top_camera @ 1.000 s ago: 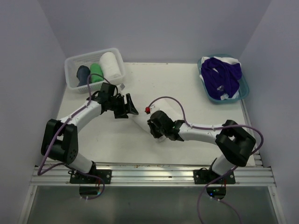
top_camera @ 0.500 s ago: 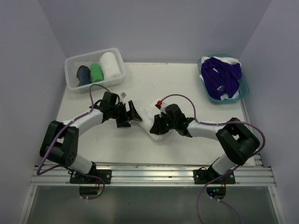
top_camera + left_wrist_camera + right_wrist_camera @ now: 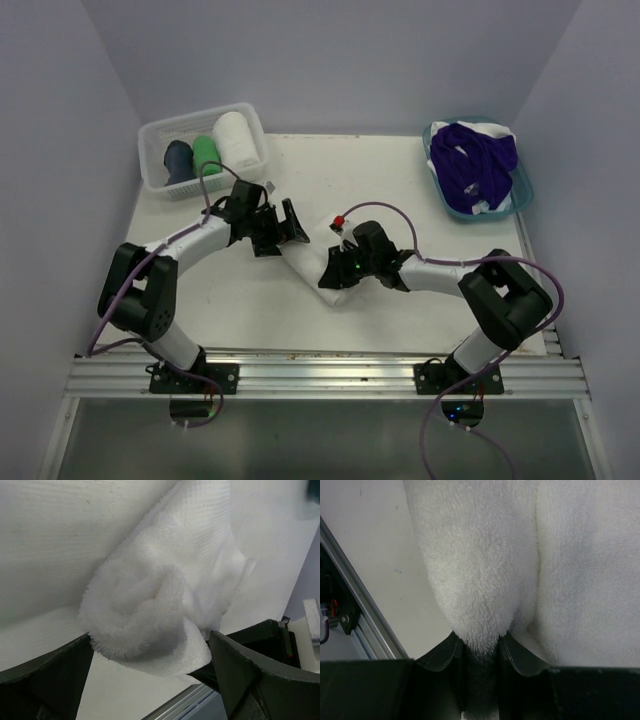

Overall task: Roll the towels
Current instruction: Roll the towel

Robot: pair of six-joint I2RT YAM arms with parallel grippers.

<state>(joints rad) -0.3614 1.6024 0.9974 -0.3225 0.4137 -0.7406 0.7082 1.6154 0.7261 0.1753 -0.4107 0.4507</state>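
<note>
Towel (image 3: 312, 255) still pinched in right gripper (image 3: 481, 641), left gripper (image 3: 150, 644) now wider open

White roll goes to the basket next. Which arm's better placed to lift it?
Right, probably. The right gripper is pinched on the white towel; the left gripper stands open at the roll's end, gripping nothing, though nearer the basket.

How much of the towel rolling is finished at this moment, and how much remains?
Done: three rolled towels stand in the basket. In hand: a white towel on the table, partly rolled; the right gripper pinches it, and the left gripper is open around its rolled end. Left: the purple towel and white cloth lie loose in the blue tub.
</note>
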